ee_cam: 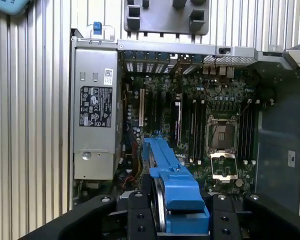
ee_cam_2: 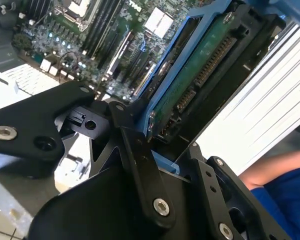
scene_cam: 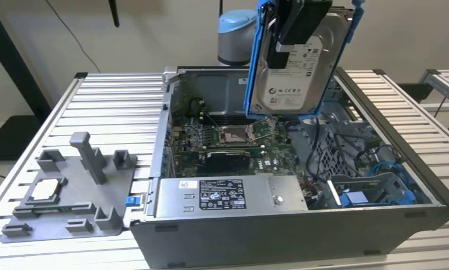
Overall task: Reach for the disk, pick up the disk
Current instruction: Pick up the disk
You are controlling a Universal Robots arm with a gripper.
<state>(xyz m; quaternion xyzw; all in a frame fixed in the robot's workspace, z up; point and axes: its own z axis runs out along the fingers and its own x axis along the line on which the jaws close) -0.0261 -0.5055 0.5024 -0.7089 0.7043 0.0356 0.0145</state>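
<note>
Slatted metal surface [scene_cam: 104, 95] carries everything. Near front, grey tray [scene_cam: 71, 194] w/ posts sits at the exterior view's left, just beside open computer case [scene_cam: 300, 236]. Inside case: power supply box [scene_cam: 220, 194], then circuit board [scene_cam: 232, 140] further back. Above the board, tool [scene_cam: 300, 25] is clamped on the disk [scene_cam: 300, 67], held upright in the air, clear of the case, label facing the camera, blue rails along its sides.

Silver-grey disk [scene_cam: 300, 67], white label, blue side rails, upright, lifted above the case
</note>
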